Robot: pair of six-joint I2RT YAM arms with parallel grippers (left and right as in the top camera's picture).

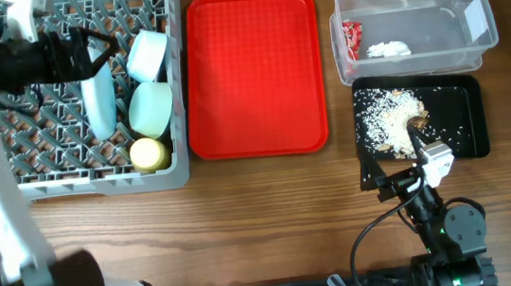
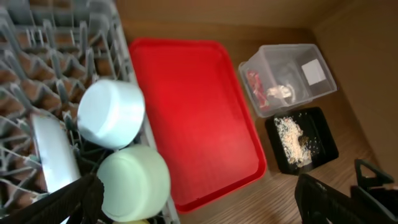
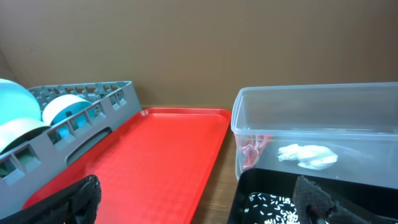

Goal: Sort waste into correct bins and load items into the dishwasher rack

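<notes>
The grey dishwasher rack [image 1: 69,177] at the left holds an upright pale blue plate [image 1: 99,102], a pale blue bowl [image 1: 146,54], a mint green bowl [image 1: 150,109] and a yellow cup [image 1: 148,154]. My left gripper [image 1: 89,54] hovers open above the plate and bowls with nothing between its fingers [image 2: 68,202]. A red wrapper [image 1: 351,38] and a white tissue [image 1: 388,49] lie in the clear tub [image 1: 470,6]. Rice grains and brown scraps [image 1: 390,114] sit in the black tray [image 1: 456,108]. My right gripper [image 1: 398,157] is open and empty at that tray's near edge.
A bare red serving tray [image 1: 253,72] lies between the rack and the two bins. Bare wooden tabletop [image 1: 263,218] runs along the front. A brown wall [image 3: 199,50] stands behind the table.
</notes>
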